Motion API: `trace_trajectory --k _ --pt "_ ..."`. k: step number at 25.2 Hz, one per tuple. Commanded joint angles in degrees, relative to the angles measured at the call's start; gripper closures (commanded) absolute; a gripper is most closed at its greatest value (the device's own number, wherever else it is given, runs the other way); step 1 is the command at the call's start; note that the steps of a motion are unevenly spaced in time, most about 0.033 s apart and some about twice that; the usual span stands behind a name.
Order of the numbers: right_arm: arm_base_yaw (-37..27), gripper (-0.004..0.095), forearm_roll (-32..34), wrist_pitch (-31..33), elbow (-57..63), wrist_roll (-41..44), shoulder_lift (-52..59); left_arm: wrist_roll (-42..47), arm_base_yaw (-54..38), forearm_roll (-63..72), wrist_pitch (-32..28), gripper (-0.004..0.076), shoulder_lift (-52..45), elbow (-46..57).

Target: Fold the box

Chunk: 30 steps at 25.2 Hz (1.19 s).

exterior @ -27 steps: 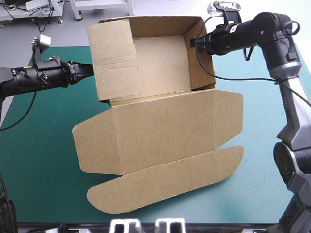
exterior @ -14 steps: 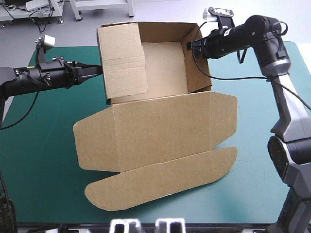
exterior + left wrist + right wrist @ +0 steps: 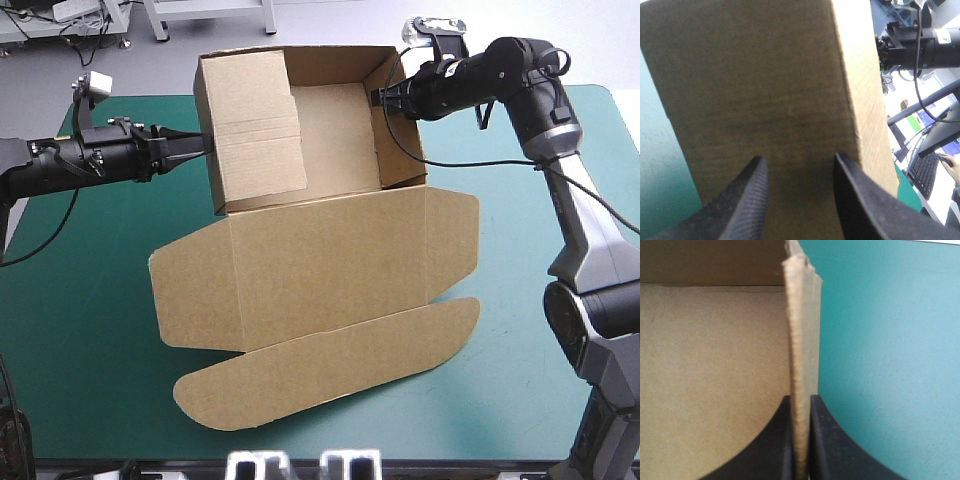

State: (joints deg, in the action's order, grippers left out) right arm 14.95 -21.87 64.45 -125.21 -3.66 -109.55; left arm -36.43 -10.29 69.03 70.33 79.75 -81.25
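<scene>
The box (image 3: 320, 250) stands on the tabletop (image 3: 90, 330), walls up, lid flat. It is light, stiff board, likely bending only at creases. The right claw (image 3: 801, 405) pinches its right wall's rim (a sound hold) — the left claw (image 3: 799, 162), spread, faces its left wall.

Both arms raised. The left arm (image 3: 70, 165) reached out nearly level, wrist straight. The left gripper (image 3: 797, 161) stood open, its fingers (image 3: 742, 202) spread, tips at the flat outer face of a box (image 3: 765, 90) wall ahead. The right arm (image 3: 560, 130) was bent at the elbow, forearm level. The right gripper (image 3: 801, 399) was pinched on the opposite wall's edge.
</scene>
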Motion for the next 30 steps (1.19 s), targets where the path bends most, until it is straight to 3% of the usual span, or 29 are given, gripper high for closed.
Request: trace_trajectory --k 1,7,25,30 --pt "0.58 0.0924 -2.63 -4.23 -1.68 0.16 3.35 -0.01 0.32 5.26 3.35 0.0413 -1.94 -1.70" --pt "0.58 0.0924 -4.10 -4.09 -2.29 0.16 3.46 -0.01 0.32 2.30 0.76 0.0413 -1.94 -1.70" --pt "0.58 0.0924 -3.18 -4.62 -2.29 -0.20 3.46 -0.01 0.32 6.59 3.29 0.0413 -1.94 -1.70" --pt "0.58 0.0924 -4.63 -4.51 -2.29 -0.45 3.46 1.21 0.32 0.60 -0.55 0.0413 -1.94 -1.70"
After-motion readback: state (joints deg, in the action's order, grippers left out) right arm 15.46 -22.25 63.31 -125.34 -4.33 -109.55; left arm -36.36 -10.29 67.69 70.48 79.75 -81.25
